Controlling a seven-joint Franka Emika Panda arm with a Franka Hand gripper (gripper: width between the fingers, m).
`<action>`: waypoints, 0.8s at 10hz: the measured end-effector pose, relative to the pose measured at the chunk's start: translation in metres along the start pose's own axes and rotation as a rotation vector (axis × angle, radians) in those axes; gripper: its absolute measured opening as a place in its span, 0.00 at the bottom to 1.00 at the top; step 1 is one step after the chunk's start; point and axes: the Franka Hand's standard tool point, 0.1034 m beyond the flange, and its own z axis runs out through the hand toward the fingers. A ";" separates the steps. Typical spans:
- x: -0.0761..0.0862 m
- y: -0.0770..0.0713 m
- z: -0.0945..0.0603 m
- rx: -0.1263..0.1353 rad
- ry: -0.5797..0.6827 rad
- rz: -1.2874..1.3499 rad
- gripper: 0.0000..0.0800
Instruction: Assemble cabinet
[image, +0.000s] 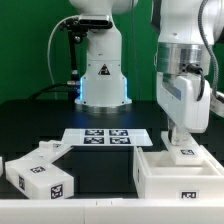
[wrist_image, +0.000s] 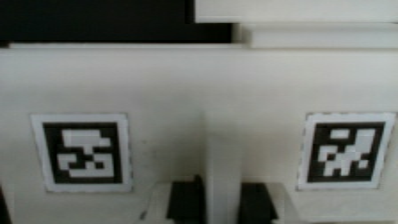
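Cabinet box (image: 150, 172) with pincer (image: 181, 139) holding a tagged piece above it

cabinet box (image: 155, 178) runs off the exterior view's right edge; blurred wrist view crops the end effector (wrist_image: 222, 200).

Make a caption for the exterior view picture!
Robot's gripper holds a tagged piece above the open cabinet box, beside the marker board.

Open cabinet box (image: 160, 180) upright; loose piece (image: 40, 172) apparently tilted.
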 end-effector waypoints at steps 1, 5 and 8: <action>0.000 0.000 0.000 0.000 0.000 0.000 0.08; 0.000 -0.026 0.000 0.038 0.020 0.018 0.08; 0.001 -0.065 0.002 0.089 0.052 0.038 0.08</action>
